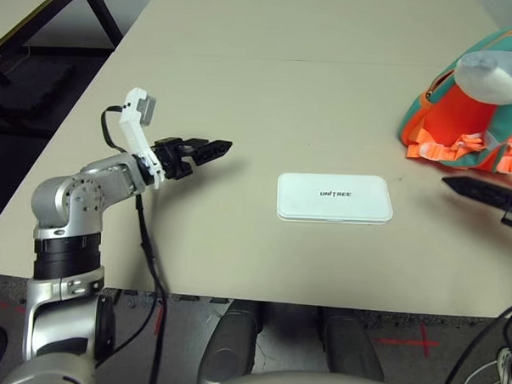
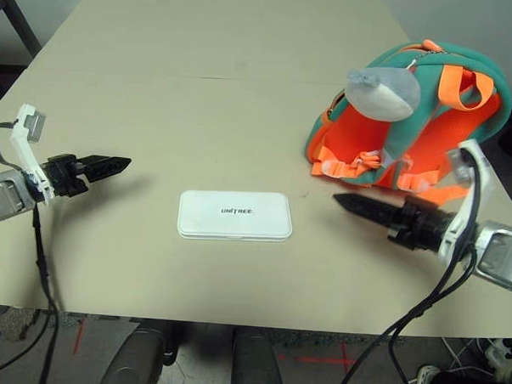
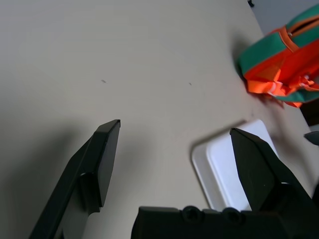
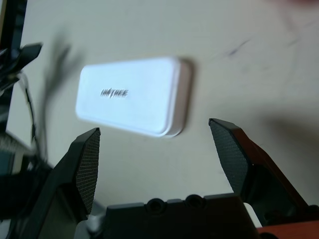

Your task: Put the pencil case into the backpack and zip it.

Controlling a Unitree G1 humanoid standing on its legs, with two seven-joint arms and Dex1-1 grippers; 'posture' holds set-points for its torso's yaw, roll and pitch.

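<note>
Plainly, from my head cameras, the pencil case (image 2: 235, 215) lies flat on the table (image 2: 209, 88) between my two arms, lettering up, its long axis running across me from left to right. My right gripper (image 2: 351, 203) sits just off the case's right short end, aimed along that long axis, and from here I judge it the nearer of the two; my left gripper (image 2: 113, 164) hangs off the case's left end, a little farther away and slightly farther back on the table. The backpack (image 2: 420, 123) rests to my right, beyond the right gripper, orange straps facing me and the grey-blue plush charm (image 2: 384, 91) lying on top. From this height both sets of fingers look like a single dark wedge, so spread cannot be read here.

Through my left wrist camera the fingers (image 3: 102, 164) stand wide apart with nothing between them but bare table and part of the case. The case's near end shows beside the far finger, and the backpack shows in a far corner.

Through my right wrist camera the fingers (image 4: 87, 164) are likewise spread and empty. Here the case is seen whole, just ahead of the fingertips and lying a little aslant to them, its long side toward me. I would judge that the right arm must come around to span the narrow width rather than the length. No view shows the backpack's zipper opening clearly.
</note>
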